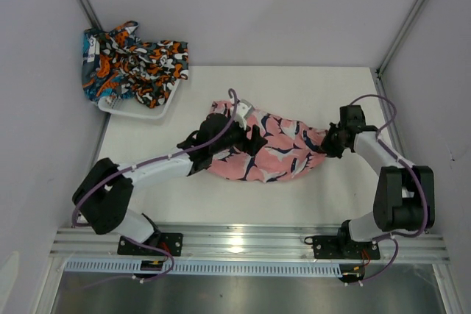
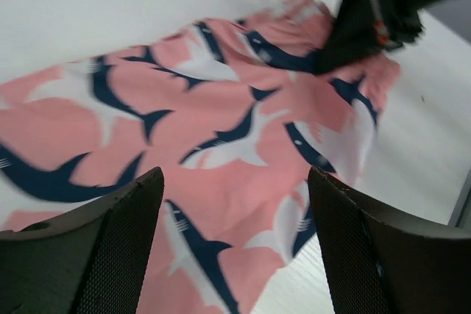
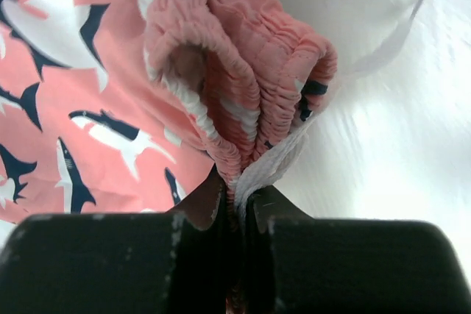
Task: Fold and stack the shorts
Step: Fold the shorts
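Near the middle of the white table [image 1: 221, 204] lie the pink shorts [image 1: 283, 159] of soft fabric printed with navy-and-white sharks, rumpled. From the lower left the left arm stretches low and diagonally toward them, its left tool [image 2: 235, 182] poised over the cloth, fingers apart, gripping nothing. From the lower right the right arm bends sharply at the elbow and reaches leftward; the right tool [image 3: 237, 200] is clamped on the shorts' gathered elastic edge. At upper left, more patterned shorts [image 1: 136, 60] in orange, black and teal heap over a white plastic basket [image 1: 140, 112].
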